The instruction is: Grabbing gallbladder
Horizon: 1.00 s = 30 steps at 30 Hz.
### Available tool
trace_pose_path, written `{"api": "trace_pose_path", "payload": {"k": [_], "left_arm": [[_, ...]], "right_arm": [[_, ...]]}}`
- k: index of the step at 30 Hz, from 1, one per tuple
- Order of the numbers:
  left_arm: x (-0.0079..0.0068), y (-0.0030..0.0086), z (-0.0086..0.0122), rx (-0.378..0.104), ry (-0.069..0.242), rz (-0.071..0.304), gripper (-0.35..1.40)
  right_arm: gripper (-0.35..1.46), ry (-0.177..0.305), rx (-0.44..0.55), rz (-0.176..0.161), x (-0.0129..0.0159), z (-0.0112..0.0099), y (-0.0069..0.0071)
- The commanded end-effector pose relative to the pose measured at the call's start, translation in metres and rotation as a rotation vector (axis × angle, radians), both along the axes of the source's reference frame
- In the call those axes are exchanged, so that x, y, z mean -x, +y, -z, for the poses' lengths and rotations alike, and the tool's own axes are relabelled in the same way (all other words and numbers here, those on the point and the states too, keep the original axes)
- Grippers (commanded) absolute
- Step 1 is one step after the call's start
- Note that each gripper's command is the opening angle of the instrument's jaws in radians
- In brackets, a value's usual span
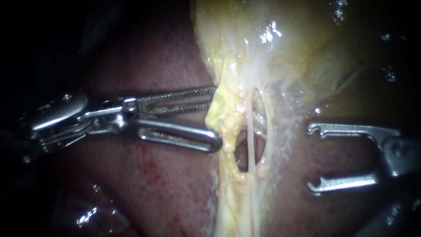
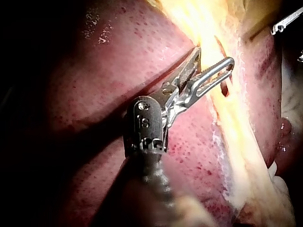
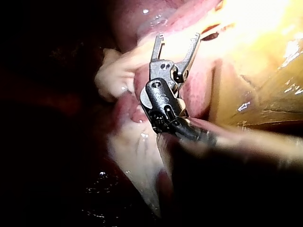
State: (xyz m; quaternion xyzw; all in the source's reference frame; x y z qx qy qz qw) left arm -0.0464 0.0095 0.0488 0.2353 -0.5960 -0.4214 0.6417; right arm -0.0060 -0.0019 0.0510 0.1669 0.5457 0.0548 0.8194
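The yellow-green gallbladder [image 1: 289, 52] fills the upper middle and narrows downward into a pale yellow strip of tissue [image 1: 226, 118]. A window in that strip shows a thin pale tube [image 1: 250, 131]. My left instrument [image 1: 215, 118] comes in level from the left, jaws open, their tips at the strip's left edge, not closed on it. In the left wrist view the left instrument [image 2: 214, 55] spreads its toothed jaws against the same yellow strip [image 2: 236, 123]. My right instrument [image 1: 313, 158] stands to the right of the strip, its jaws wide open and empty; the right wrist view shows the right instrument [image 3: 177, 36] likewise.
Red-pink liver [image 1: 153, 184] lies under and around both instruments. Wet fatty tissue [image 3: 113, 71] lies beside the right instrument's wrist. The right instrument's tip [image 2: 284, 22] shows beyond the strip in the left wrist view.
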Motion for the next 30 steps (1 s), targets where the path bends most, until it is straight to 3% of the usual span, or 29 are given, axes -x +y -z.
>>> {"api": "trace_pose_path", "payload": {"k": [1, 10, 15, 22, 30], "left_arm": [[0.0000, 0.0000, 0.0000, -0.008, 0.009, 0.006, 0.29], [0.0000, -0.0002, -0.0004, -0.050, 0.073, 0.037, 0.02], [0.0001, -0.0007, -0.0012, -0.062, 0.102, 0.042, -0.35], [0.0002, -0.0012, -0.0015, -0.068, 0.130, 0.025, -0.35], [0.0004, -0.0014, -0.0013, -0.069, 0.129, 0.019, -0.35]], "right_arm": [[0.57, 0.000, 0.000, 0.000, 0.0000, 0.0000, 0.0000], [0.57, 0.000, 0.000, 0.000, 0.0000, 0.0000, 0.0000], [0.57, 0.000, 0.000, 0.000, 0.0000, 0.0000, 0.0000], [0.57, 0.000, 0.000, 0.000, 0.0000, 0.0000, 0.0000], [0.57, 0.000, 0.000, 0.000, 0.0000, 0.0000, 0.0000]]}}
